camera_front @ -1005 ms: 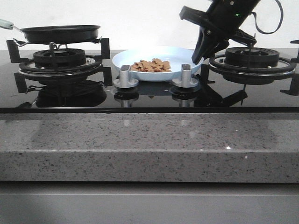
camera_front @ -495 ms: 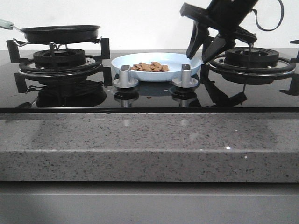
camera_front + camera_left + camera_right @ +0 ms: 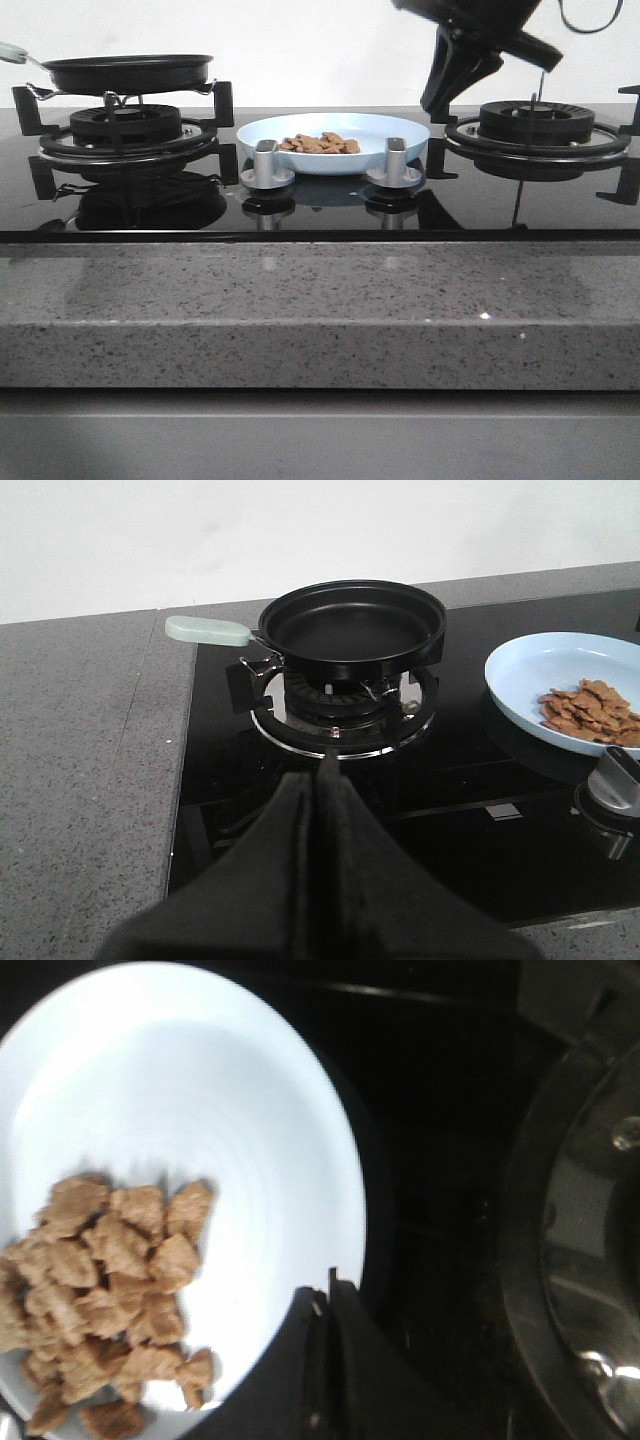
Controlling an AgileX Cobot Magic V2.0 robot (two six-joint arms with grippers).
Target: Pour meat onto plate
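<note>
The pale-blue plate point(image 3: 392, 127) lies flat on the black glass hob between the two burners, with the heap of tan meat point(image 3: 320, 144) on it. My right gripper point(image 3: 440, 103) hangs shut and empty above the plate's right rim, clear of it. From the right wrist the plate point(image 3: 200, 1090) and meat point(image 3: 100, 1280) lie just below the closed fingertips of that gripper point(image 3: 325, 1285). My left gripper point(image 3: 320, 775) is shut on nothing, held over the hob short of the left burner; its view also takes in the plate point(image 3: 530, 670) and meat point(image 3: 590, 710).
An empty black frying pan point(image 3: 130, 70) with a pale-green handle point(image 3: 205, 630) sits on the left burner. Two silver knobs point(image 3: 266, 165) point(image 3: 391, 163) stand in front of the plate. The right burner point(image 3: 535, 125) carries nothing. A grey stone counter edge point(image 3: 320, 310) runs along the front.
A second ago the right gripper held the plate's right rim, tilted up. It opened and left the plate flat, then rose away and shut. The left gripper's earlier position is not shown.
</note>
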